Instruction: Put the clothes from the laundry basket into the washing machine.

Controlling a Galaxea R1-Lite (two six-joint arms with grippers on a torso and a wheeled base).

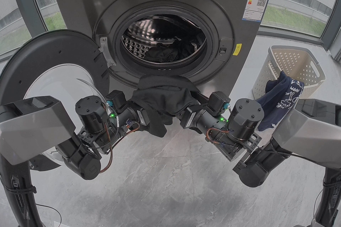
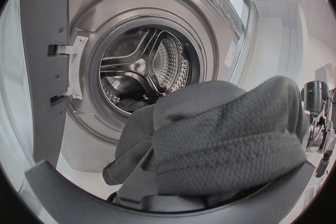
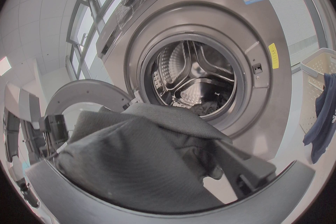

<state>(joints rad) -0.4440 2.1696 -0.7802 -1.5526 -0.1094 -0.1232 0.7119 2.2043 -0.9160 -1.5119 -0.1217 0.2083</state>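
The black garment (image 1: 165, 94) is hanging in the air between the two arms, just in front of the washing machine (image 1: 227, 18) and below its round opening. It is draping over the left gripper (image 1: 142, 115) at its 8 o'clock side and over the right gripper (image 1: 186, 114) at its 4 o'clock side. The cloth is covering both; the left gripper is closed on it, but I cannot tell whether the right one is closed on it or merely carrying it. A loose end is dangling toward the grey floor (image 1: 170, 174). At 12 o'clock from the garment the drum (image 1: 156, 34) is standing open, with a dark piece of clothing (image 1: 163, 54) lying at its bottom. At 9 o'clock the machine's door (image 1: 53, 61) is swinging wide on its hinge. At 2 o'clock the pale laundry basket (image 1: 312, 61) is sitting on the floor beside the machine, and a navy printed garment (image 1: 280, 96) is hanging over its near rim.
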